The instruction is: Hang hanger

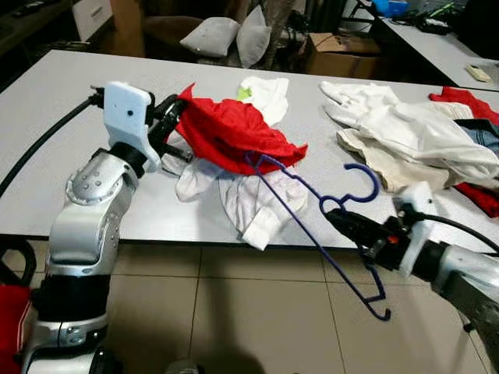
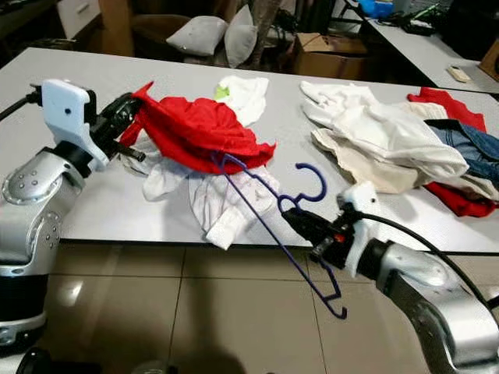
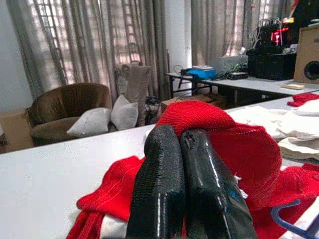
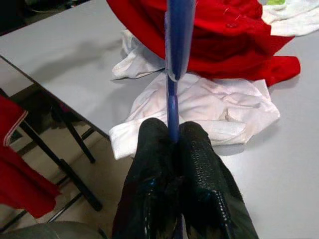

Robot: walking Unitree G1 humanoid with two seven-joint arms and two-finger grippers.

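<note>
Blue wire hanger (image 1: 312, 204): held at the front edge of the worktop, hook curling upward, one end in front of the red garment, the other end hanging past the edge above the floor.
Right claw (image 1: 337, 219): clenched on the hanger just below its hook; in the right wrist view the two black fingers (image 4: 149, 164) press together on the blue wire.
Red garment (image 1: 234, 132): bunched on the worktop, its left edge lifted off the surface, draped over the white shirt.
Left claw (image 1: 175, 125): clenched on the lifted edge of the red garment; in the left wrist view both fingers meet with red knit cloth (image 3: 219, 134) rising behind them.
White shirt (image 1: 249, 199): crumpled beneath and in front of the red garment, one sleeve cuff reaching the front edge of the worktop.
Worktop (image 1: 70, 117): pale grey, long, running across the whole view.
Pile of clothes (image 1: 413, 140): to the right and well apart from the red garment; white and cream pieces on top, denim and more red cloth at the far right.
Floor (image 1: 257, 312): beige tiles, in front of the worktop.
Cushions (image 1: 226, 35): two grey ones on a seat beyond the far side of the worktop.
Cardboard box (image 1: 339, 51): beside the cushions, to the right.
</note>
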